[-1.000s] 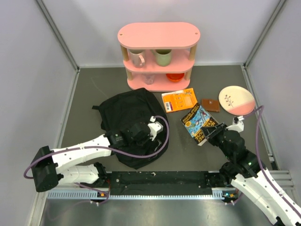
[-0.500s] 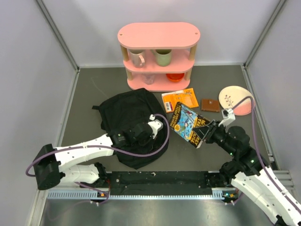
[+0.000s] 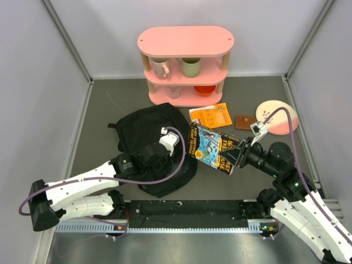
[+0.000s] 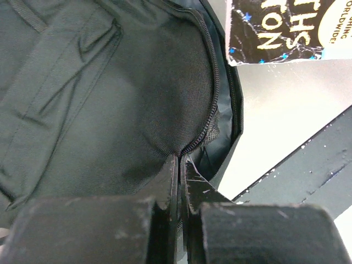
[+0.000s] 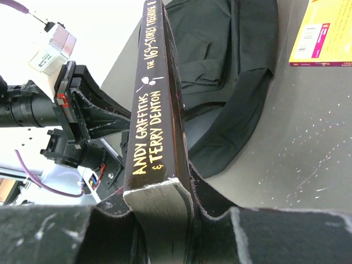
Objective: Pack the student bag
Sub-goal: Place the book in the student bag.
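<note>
The left gripper's (image 4: 179,165) jaws have just pinched shut on the zip edge (image 4: 206,126) of the black backpack (image 3: 140,129), which lies in front of the pink shelf (image 3: 185,41). The right gripper (image 5: 160,201), clamped on the Treehouse paperback (image 5: 157,99), has swung it leftward to below the shelf's right end. Insertion likely comes next.

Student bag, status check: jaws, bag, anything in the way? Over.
Left jaws shut on zipper edge of student bag. Right jaws shut on book, held beside the bag. Nothing seen between them.

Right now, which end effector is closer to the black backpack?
Left. The left end effector pinches the backpack at its zipper edge; the right end effector holds a book off to its right.
</note>
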Controlling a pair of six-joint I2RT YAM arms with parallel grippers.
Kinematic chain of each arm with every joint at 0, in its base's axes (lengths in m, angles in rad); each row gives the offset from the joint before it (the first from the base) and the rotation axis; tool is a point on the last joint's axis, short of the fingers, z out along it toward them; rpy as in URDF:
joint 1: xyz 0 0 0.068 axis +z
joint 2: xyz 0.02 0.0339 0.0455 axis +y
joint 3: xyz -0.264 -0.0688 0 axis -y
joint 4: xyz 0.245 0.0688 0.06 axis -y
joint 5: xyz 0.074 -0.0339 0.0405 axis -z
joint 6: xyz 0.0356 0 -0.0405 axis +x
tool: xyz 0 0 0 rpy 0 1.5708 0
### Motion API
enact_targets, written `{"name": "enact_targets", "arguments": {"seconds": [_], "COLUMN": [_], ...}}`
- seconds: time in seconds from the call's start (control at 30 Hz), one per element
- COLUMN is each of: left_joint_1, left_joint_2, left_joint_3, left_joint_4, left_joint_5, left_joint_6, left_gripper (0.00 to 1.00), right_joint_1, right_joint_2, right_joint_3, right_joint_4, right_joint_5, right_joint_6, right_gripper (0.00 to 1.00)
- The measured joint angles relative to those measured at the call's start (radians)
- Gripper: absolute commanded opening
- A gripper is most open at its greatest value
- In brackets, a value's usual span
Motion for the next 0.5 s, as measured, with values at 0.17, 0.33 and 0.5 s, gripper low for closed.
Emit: {"name": "enact_targets", "arguments": {"seconds": [0.17, 0.33, 0.5], "left_joint_1": [0.0, 0.0, 0.0], "left_joint_2": [-0.047, -0.067, -0.135], "left_joint_3": [-0.019, -0.026, -0.032], "left_joint_4": [-0.001, -0.002, 0.014], "left_joint_5": [-0.053, -0.089, -0.131], "left_joint_6": [-0.024, -0.05, -0.046], "left_gripper": [0.0, 0.0, 0.0], "right_joint_1": [-0.003, -0.003, -0.003], "right_joint_2": [-0.02, -0.061, -0.102], "right_joint_3": [0.0, 0.0, 0.006], "right_joint_4": [0.0, -0.003, -0.078], "right_joint_5": [0.006, 0.071, 0.248], "right_joint_6": [0.0, 0.002, 0.056], "right_gripper": [0.0, 0.0, 0.0]}}
